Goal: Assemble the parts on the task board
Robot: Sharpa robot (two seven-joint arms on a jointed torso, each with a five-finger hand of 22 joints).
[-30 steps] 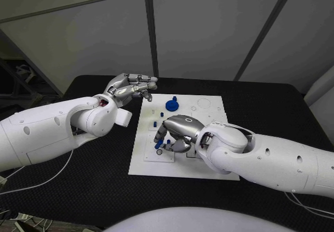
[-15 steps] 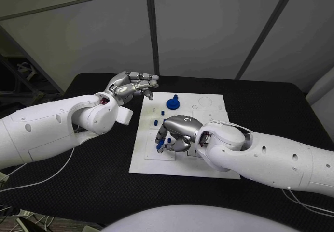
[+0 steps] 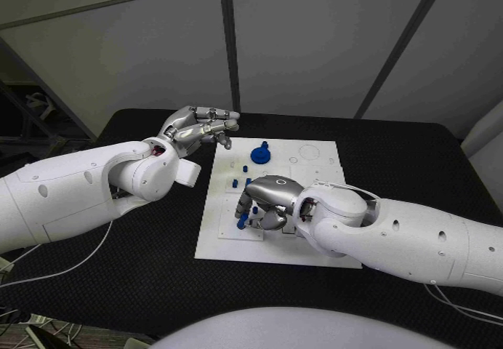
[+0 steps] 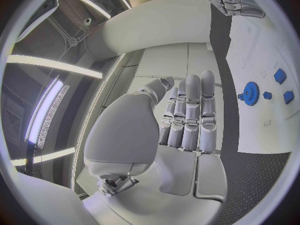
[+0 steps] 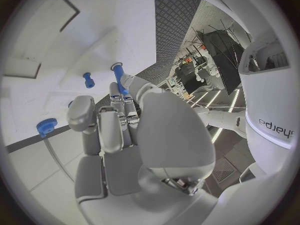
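While the right robot hand (image 3: 268, 203) hangs low over the left half of the white board (image 3: 315, 251), it holds a slim blue peg (image 3: 244, 217) between its fingertips, the peg tilted with its lower end at or just above the board; whether it touches cannot be told. In the right wrist view the same peg (image 5: 119, 77) juts out past the curled fingers (image 5: 107, 130), pointing toward the white surface.

The left robot hand (image 3: 197, 129) hovers above the black bench (image 3: 137, 269) just beside the board's far left corner. Its fingers are fairly straight with nothing in them; the left wrist view shows them (image 4: 190, 115) extended side by side.

On the far part of the board stands a blue gear (image 3: 260, 154) with a small knob on top. A short blue pin (image 3: 232, 186) stands nearer the left edge, between the gear and the right robot hand, and another small blue piece (image 3: 246, 169) sits just beyond that hand. The left wrist view shows the gear (image 4: 251, 93) with small blue pieces (image 4: 279, 75) close by it.
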